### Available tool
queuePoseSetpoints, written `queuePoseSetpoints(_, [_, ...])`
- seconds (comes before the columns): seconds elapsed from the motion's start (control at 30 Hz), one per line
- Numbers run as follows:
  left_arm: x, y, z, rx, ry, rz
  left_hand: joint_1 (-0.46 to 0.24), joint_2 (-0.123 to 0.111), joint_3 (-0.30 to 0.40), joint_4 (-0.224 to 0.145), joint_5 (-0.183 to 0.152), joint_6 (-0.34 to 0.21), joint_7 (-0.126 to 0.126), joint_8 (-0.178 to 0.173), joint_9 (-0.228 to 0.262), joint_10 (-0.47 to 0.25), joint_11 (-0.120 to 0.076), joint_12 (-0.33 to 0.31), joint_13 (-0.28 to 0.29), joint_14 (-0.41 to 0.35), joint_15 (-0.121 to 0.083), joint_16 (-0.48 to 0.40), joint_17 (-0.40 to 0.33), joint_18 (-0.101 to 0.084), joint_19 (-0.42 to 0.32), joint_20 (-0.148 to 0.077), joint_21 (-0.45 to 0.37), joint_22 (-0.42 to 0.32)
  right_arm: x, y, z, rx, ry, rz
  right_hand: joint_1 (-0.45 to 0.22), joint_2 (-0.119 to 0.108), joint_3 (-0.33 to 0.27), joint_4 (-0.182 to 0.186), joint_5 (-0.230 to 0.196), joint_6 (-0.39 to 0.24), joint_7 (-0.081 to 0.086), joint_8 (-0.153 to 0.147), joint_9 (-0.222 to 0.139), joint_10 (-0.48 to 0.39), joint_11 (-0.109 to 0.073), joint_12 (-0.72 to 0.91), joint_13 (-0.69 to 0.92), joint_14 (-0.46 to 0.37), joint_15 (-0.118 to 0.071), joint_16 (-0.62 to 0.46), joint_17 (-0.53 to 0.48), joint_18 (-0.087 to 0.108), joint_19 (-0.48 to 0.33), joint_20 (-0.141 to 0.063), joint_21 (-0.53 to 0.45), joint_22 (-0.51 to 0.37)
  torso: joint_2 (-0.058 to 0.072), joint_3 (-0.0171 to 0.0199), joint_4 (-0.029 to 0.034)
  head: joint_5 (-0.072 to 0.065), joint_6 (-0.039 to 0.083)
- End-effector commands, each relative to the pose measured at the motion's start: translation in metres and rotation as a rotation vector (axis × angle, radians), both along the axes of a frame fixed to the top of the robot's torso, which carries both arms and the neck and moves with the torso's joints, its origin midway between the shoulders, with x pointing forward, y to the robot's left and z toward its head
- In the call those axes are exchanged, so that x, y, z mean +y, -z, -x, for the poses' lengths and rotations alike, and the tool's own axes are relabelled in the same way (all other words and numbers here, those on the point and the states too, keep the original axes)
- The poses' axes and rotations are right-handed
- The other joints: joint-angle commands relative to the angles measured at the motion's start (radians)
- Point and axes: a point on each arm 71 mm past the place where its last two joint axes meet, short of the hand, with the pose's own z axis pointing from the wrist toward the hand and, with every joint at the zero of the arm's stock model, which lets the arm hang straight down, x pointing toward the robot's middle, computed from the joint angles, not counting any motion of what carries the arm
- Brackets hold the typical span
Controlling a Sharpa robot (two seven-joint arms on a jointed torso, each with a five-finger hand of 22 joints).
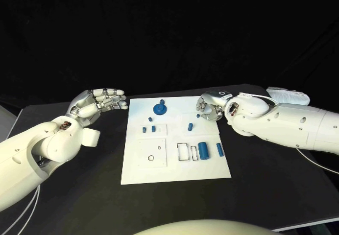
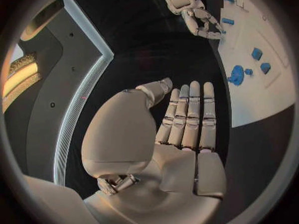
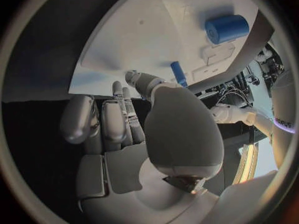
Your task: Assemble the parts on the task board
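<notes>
The white task board (image 1: 177, 164) lies mid-table. On it are a round blue gear-like part (image 1: 160, 107), several small blue pegs (image 1: 148, 129), one slim peg (image 1: 190, 127), a thick blue cylinder (image 1: 204, 150) and a slim bar (image 1: 220, 149). My left hand (image 1: 102, 102) hovers off the board's far left corner, fingers straight and side by side (image 2: 187, 119), holding nothing. My right hand (image 1: 212, 106) hangs over the board's far right part, fingers loosely bent and empty. In the right wrist view its thumb (image 3: 140, 79) points left of the slim peg (image 3: 179, 73), apart from it; the cylinder (image 3: 227, 28) lies beyond.
Outlined recesses (image 1: 187, 151) and a square plate with a small ring (image 1: 151, 157) mark the board's near half. Black table (image 1: 78, 196) surrounds the board. In the left wrist view the board (image 2: 261, 99), the gear (image 2: 236, 74) and my right hand (image 2: 196, 15) are in sight.
</notes>
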Motion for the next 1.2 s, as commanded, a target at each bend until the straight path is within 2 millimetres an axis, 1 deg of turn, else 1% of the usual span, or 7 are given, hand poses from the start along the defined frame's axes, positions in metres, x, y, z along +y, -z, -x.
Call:
queuePoseSetpoints(0.03, [-0.002, -0.003, 0.002, -0.012, 0.021, 0.044, 0.001, -0.006, 0.000, 0.007, 0.002, -0.005, 0.004, 0.007, -0.002, 0.008, 0.001, -0.008, -0.002, 0.000, 0.006, -0.016, -0.002, 0.003, 0.008, 0.002, -0.012, -0.010, 0.003, 0.002, 0.001, 0.009, -0.007, 0.036, -0.001, -0.005, -0.001, 0.003, -0.004, -0.002, 0.005, -0.003, 0.002, -0.009, 0.000, -0.002, -0.002, 0.042, 0.007, 0.008, 0.003, -0.018, 0.007, 0.004, 0.007, 0.004, 0.001, -0.0002, 0.0003, 0.003, -0.003])
queuePoseSetpoints(0.07, [-0.002, -0.003, 0.002, -0.011, 0.021, 0.044, 0.002, -0.006, 0.000, 0.007, 0.002, -0.005, 0.004, 0.007, -0.002, 0.009, 0.001, -0.009, -0.002, 0.001, 0.006, -0.018, -0.002, 0.003, 0.009, 0.002, -0.014, -0.011, 0.004, 0.003, 0.002, 0.011, -0.010, 0.035, -0.001, -0.005, -0.001, 0.003, -0.004, -0.002, 0.005, -0.003, 0.002, -0.009, 0.000, -0.002, -0.002, 0.042, 0.007, 0.008, 0.003, -0.018, 0.007, 0.004, 0.007, 0.004, 0.000, 0.0001, -0.0010, 0.004, -0.003])
queuePoseSetpoints(0.23, [0.000, -0.003, 0.002, -0.011, 0.014, 0.041, 0.004, -0.004, 0.001, 0.006, 0.002, -0.003, 0.006, 0.008, -0.002, 0.011, 0.002, -0.013, -0.002, 0.004, 0.007, -0.026, -0.001, 0.004, 0.013, 0.003, -0.021, -0.017, 0.008, 0.004, 0.004, 0.021, -0.023, 0.032, 0.001, -0.002, 0.001, 0.004, -0.001, 0.005, 0.003, 0.001, 0.005, -0.004, -0.002, 0.002, -0.001, 0.041, 0.007, 0.016, 0.006, -0.018, 0.009, 0.005, 0.013, 0.012, 0.000, 0.0016, -0.0015, 0.007, -0.005])
queuePoseSetpoints(0.57, [0.001, -0.002, 0.002, -0.010, 0.008, 0.032, 0.006, -0.004, 0.000, 0.005, 0.002, -0.001, 0.009, 0.010, -0.002, 0.010, 0.004, -0.019, -0.003, 0.010, 0.007, -0.033, 0.001, 0.004, 0.019, 0.002, -0.027, -0.022, 0.013, 0.005, 0.007, 0.031, -0.039, 0.027, 0.003, 0.002, 0.008, 0.005, 0.004, 0.019, -0.001, 0.007, 0.010, 0.010, -0.006, 0.006, 0.000, 0.040, 0.004, 0.027, 0.011, -0.019, 0.011, 0.005, 0.024, 0.024, 0.000, 0.0013, -0.0013, 0.006, -0.008])
queuePoseSetpoints(0.77, [0.001, -0.002, 0.002, -0.008, 0.009, 0.029, 0.006, -0.004, 0.000, 0.005, 0.002, 0.000, 0.010, 0.010, -0.003, 0.009, 0.005, -0.021, -0.003, 0.013, 0.007, -0.036, 0.002, 0.004, 0.022, 0.002, -0.029, -0.025, 0.017, 0.006, 0.008, 0.034, -0.045, 0.025, 0.007, 0.009, 0.017, 0.007, 0.010, 0.031, -0.006, 0.014, 0.016, 0.023, -0.010, 0.008, 0.001, 0.038, 0.001, 0.035, 0.013, -0.020, 0.012, 0.003, 0.031, 0.032, 0.000, 0.0012, -0.0007, 0.006, -0.010])
queuePoseSetpoints(0.9, [0.001, -0.002, 0.002, -0.007, 0.008, 0.028, 0.006, -0.004, -0.001, 0.005, 0.002, 0.000, 0.011, 0.010, -0.003, 0.008, 0.005, -0.023, -0.003, 0.014, 0.007, -0.037, 0.002, 0.004, 0.023, 0.002, -0.031, -0.026, 0.019, 0.009, 0.008, 0.039, -0.044, 0.026, 0.012, 0.020, 0.026, 0.006, 0.016, 0.046, -0.011, 0.023, 0.023, 0.038, -0.015, 0.010, 0.002, 0.037, -0.002, 0.044, 0.016, -0.022, 0.014, 0.000, 0.042, 0.045, 0.000, 0.0019, -0.0015, 0.008, -0.012])
queuePoseSetpoints(1.2, [0.001, -0.002, 0.002, -0.007, 0.009, 0.024, 0.007, -0.003, -0.001, 0.004, 0.002, 0.000, 0.011, 0.011, -0.003, 0.008, 0.006, -0.024, -0.004, 0.016, 0.007, -0.039, 0.003, 0.004, 0.025, 0.002, -0.032, -0.027, 0.023, 0.015, 0.008, 0.032, -0.032, 0.044, 0.018, 0.041, 0.035, 0.003, 0.019, 0.064, -0.015, 0.036, 0.034, 0.059, -0.021, 0.012, 0.005, 0.036, -0.007, 0.055, 0.021, -0.024, 0.016, -0.004, 0.053, 0.060, 0.000, 0.0018, -0.0019, 0.009, -0.015])
